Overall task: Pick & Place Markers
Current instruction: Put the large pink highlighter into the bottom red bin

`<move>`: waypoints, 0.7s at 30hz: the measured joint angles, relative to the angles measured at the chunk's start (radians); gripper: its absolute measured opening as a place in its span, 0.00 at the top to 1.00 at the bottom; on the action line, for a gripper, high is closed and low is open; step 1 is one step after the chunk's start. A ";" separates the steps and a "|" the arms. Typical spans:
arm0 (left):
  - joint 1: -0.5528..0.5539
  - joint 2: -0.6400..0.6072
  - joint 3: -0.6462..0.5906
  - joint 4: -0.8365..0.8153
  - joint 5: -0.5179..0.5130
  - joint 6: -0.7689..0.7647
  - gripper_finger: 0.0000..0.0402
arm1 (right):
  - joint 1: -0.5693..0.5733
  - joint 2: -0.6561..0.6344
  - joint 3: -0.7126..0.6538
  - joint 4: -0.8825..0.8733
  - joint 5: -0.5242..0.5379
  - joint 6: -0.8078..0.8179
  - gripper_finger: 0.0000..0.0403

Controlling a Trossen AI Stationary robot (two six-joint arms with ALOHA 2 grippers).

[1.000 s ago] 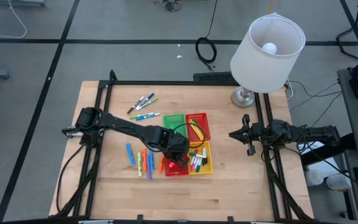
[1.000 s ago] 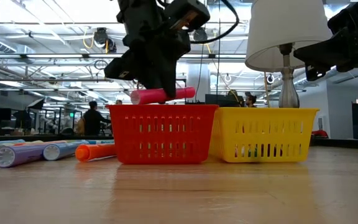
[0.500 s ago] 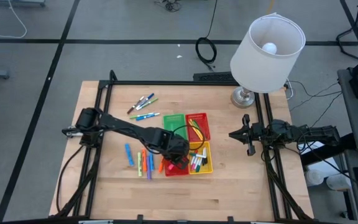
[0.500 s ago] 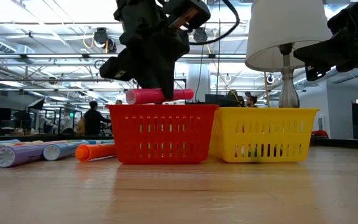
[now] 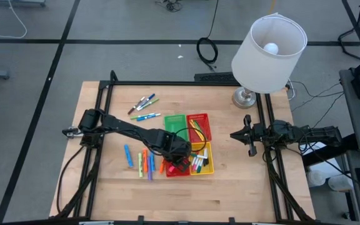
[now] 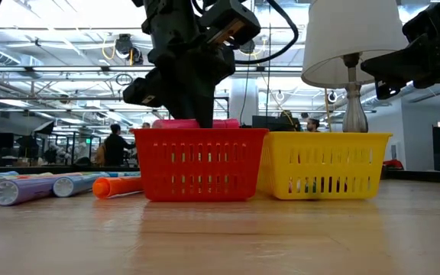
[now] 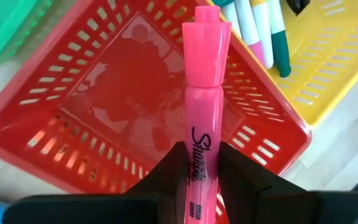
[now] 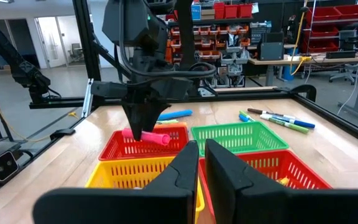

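The right gripper (image 8: 200, 163) has its two dark fingers pressed together. Beyond them, the left gripper (image 8: 143, 127) clamps a pink capped marker (image 8: 146, 136) just above the rim of a red slotted plastic basket (image 8: 118, 148), beside a yellow basket (image 8: 135, 171) and a green basket (image 8: 239, 137).

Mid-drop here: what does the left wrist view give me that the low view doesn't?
Only the left wrist view shows the inside of the red basket, its floor bare, and the white-barrelled markers lying in the yellow basket. Only the low view shows height: the pink marker sits level with the red basket's rim, and loose markers lie on the table beside it. Both show the left tool shut on the pink marker above the red basket, next to the yellow one.
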 joint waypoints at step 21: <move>0.002 -0.004 0.000 -0.002 0.000 0.063 0.77 | 0.000 0.000 0.000 -0.001 0.000 0.000 0.96</move>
